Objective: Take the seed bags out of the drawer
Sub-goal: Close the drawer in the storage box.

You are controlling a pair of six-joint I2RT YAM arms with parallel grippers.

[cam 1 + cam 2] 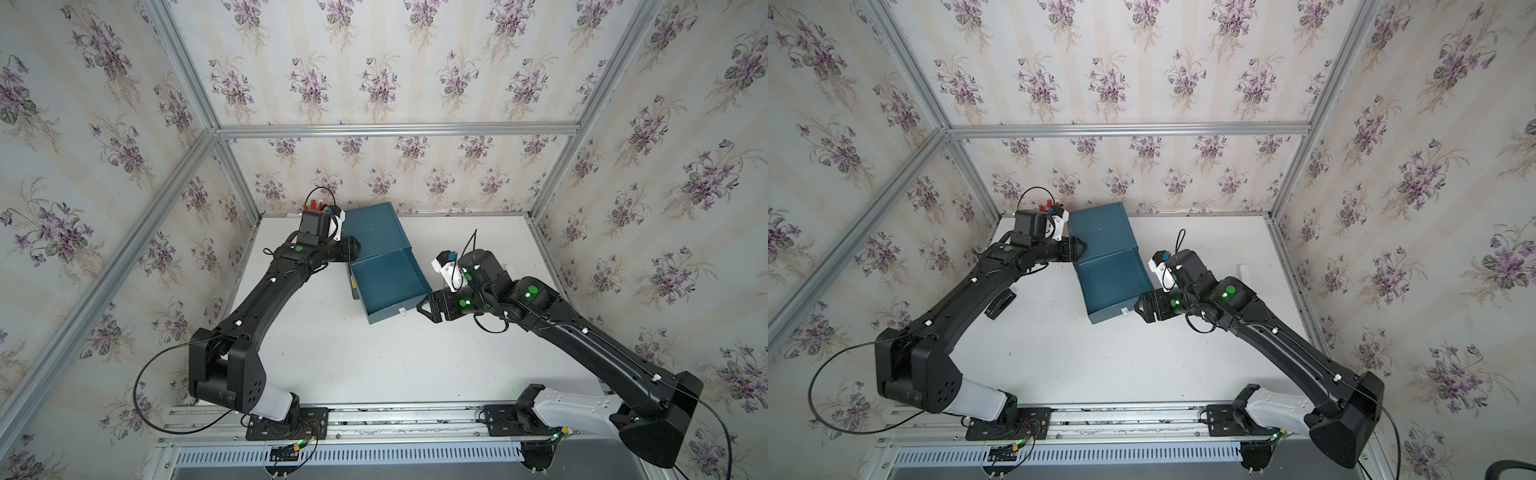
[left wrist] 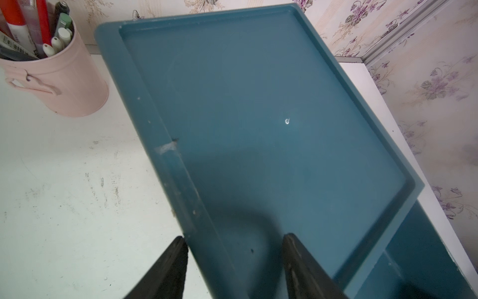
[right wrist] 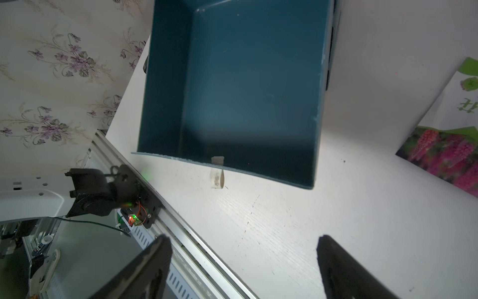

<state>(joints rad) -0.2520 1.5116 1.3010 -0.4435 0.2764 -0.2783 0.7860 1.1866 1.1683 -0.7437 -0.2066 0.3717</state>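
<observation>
**Cabinet and drawer.** A teal-blue, matt, box-shaped cabinet [image 1: 372, 228] stands at the far edge of the desk, left of centre. Its open-topped teal drawer [image 3: 245, 90] is pulled out towards the near edge. The drawer's floor and walls are bare in the right wrist view and in both top views. A small white pull tab [image 3: 216, 176] hangs from its front wall.

**Seed bags.** One flat, glossy seed bag [image 3: 446, 145], with a white-and-green top over a pink flower photo, lies on the scuffed white desk [image 1: 374, 365]. It is near the drawer's right wall but not touching it (the right arm hides it in the top views). The other seed bags are not in view.

**End effectors.**
- The left gripper [image 2: 235, 238] is closed down across the cabinet's left top edge, one finger outside the side wall and one over the top panel. It appears to be steadying the unit.
- The right gripper [image 3: 244, 238] stands wide open and empty over the desk, just beside the drawer's front right corner.

**Handling, as judged.** The bag should be light, thin and limp, with slick film that is likely to slide on the smooth desk. Lying flat, it offers no underside to grip, so a pinch on a corner or on the sealed top strip looks best. Removal appears complete, or nearly so.
</observation>
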